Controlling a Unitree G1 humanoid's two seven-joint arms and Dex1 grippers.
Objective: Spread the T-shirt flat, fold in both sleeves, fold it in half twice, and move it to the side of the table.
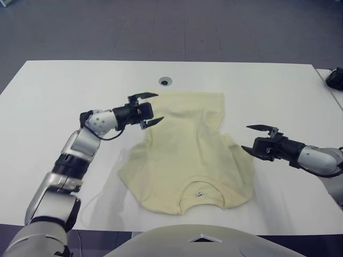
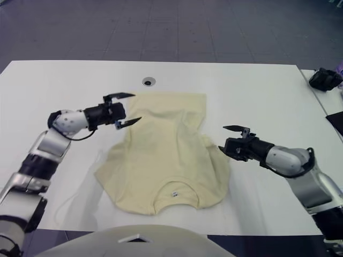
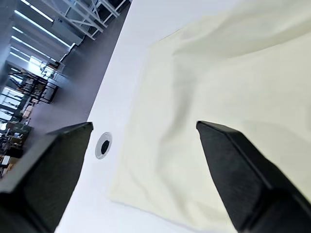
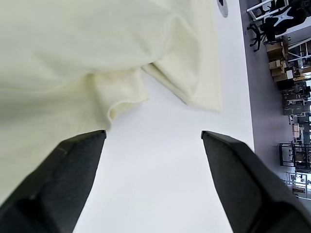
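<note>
The pale yellow T-shirt [image 1: 187, 155] lies rumpled on the table [image 1: 53, 107]. The left gripper [image 1: 156, 108] and right gripper [image 1: 245, 138] hover open-fingered beside its edges, probably to grasp them.

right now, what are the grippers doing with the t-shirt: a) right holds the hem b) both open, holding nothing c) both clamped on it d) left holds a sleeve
b: the left gripper and the right gripper both have fingers spread apart with nothing between them; the T-shirt lies loose on the table.
</note>
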